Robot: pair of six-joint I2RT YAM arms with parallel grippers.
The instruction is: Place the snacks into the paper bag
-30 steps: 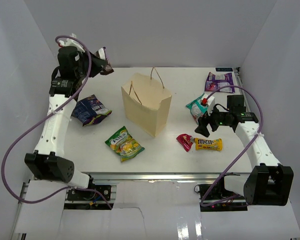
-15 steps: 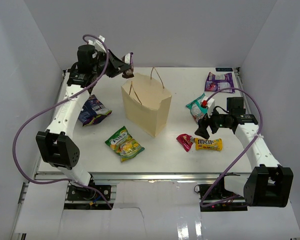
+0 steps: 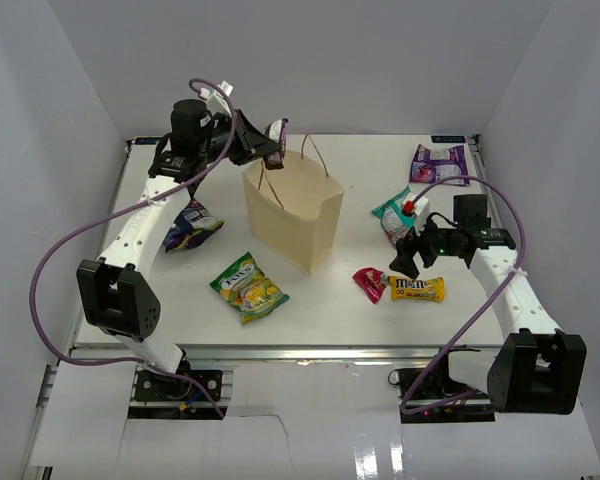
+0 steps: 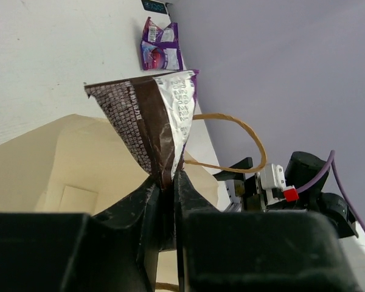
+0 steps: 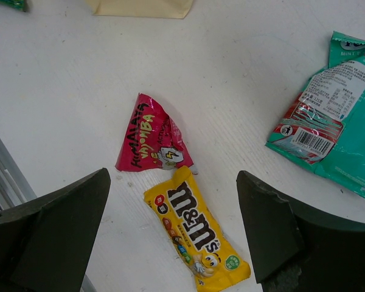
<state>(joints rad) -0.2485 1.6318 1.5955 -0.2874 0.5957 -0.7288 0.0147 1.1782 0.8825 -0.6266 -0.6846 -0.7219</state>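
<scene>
Tan kraft paper bag (image 3: 298,222) stood upright near the middle of the white table (image 3: 320,305), mouth open, two string handles (image 3: 318,152) raised above the rim. Left gripper (image 3: 270,148) was held in the air at the bag's far top edge. Its fingers (image 4: 143,204) were pinched tight on one end of the small dark bar (image 4: 161,115). The rest of the wrapper stuck out past the fingertips, brown face and silver seam both showing. The bar was above the rim, not inside the bag.

Right gripper (image 3: 398,263) was low over the table on the right side, fingers spread wide, nothing between them. Below it lay the red-pink packet (image 5: 151,137) and the yellow M&M's packet (image 5: 194,234), flat and touching at one corner. Teal packet (image 3: 392,215) lay just beyond them. Purple-white packet (image 3: 439,163) lay near the far right corner, well apart from the bag.

Left of the bag lay the green-yellow packet (image 3: 248,287), flat toward the near edge. Dark blue packet (image 3: 192,222) was farther back, partly hidden under the left arm (image 3: 140,230).
</scene>
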